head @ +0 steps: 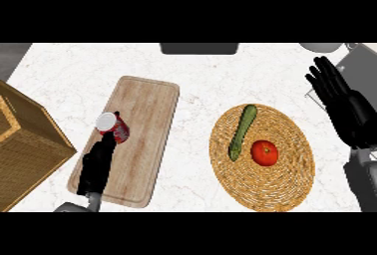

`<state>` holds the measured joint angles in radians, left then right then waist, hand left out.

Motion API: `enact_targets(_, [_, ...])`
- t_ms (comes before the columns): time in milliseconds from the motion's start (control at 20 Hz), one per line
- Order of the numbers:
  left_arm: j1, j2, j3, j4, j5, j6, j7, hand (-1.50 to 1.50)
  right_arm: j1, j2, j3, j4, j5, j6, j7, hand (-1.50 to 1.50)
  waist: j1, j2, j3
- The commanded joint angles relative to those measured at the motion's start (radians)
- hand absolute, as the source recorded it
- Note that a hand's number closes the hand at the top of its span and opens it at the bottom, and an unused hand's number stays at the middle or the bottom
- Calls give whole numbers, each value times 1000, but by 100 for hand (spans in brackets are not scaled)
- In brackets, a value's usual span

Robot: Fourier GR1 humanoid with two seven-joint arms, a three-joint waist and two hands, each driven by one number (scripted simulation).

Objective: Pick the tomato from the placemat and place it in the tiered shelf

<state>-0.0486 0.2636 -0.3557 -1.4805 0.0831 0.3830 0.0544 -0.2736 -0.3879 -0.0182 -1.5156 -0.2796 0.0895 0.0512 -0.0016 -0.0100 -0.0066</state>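
A red tomato (265, 153) lies on the round woven placemat (290, 172), at about its middle. A green cucumber (242, 132) lies just left of the tomato on the same mat. The wicker tiered shelf (26, 149) stands at the left edge of the view. My right hand (344, 107) is open with fingers straight, up and to the right of the placemat, clear of the tomato. My left hand (95, 167) shows edge-on over the wooden cutting board (143, 114), fingers straight, their tips beside a red can (114, 127).
The red can with a white top lies on the cutting board between the shelf and the placemat. A dark grey object (199, 48) sits at the counter's far edge. A grey round item (321, 47) and a grey slab (361, 62) are at the far right.
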Motion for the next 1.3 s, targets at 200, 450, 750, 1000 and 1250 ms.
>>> enact_targets(200, [84,59,155,37,148,-41,90,0,191,-107,-209,-119,159,-246,-47,150,-67,-1,5])
enact_targets(450, [141,76,170,1,238,-115,141,0,375,-88,-261,2,257,-399,121,150,-55,9,5])
enact_targets(750, [107,122,214,32,287,-192,188,0,623,-40,-211,-249,233,-288,-29,-150,-37,5,6])
enact_targets(1000, [87,91,201,53,273,-178,185,0,719,-81,-126,-468,222,-184,108,-150,-25,6,4])
enact_targets(1250, [17,113,218,108,278,-222,195,0,672,-174,-98,-658,232,-154,377,-150,-10,13,3])
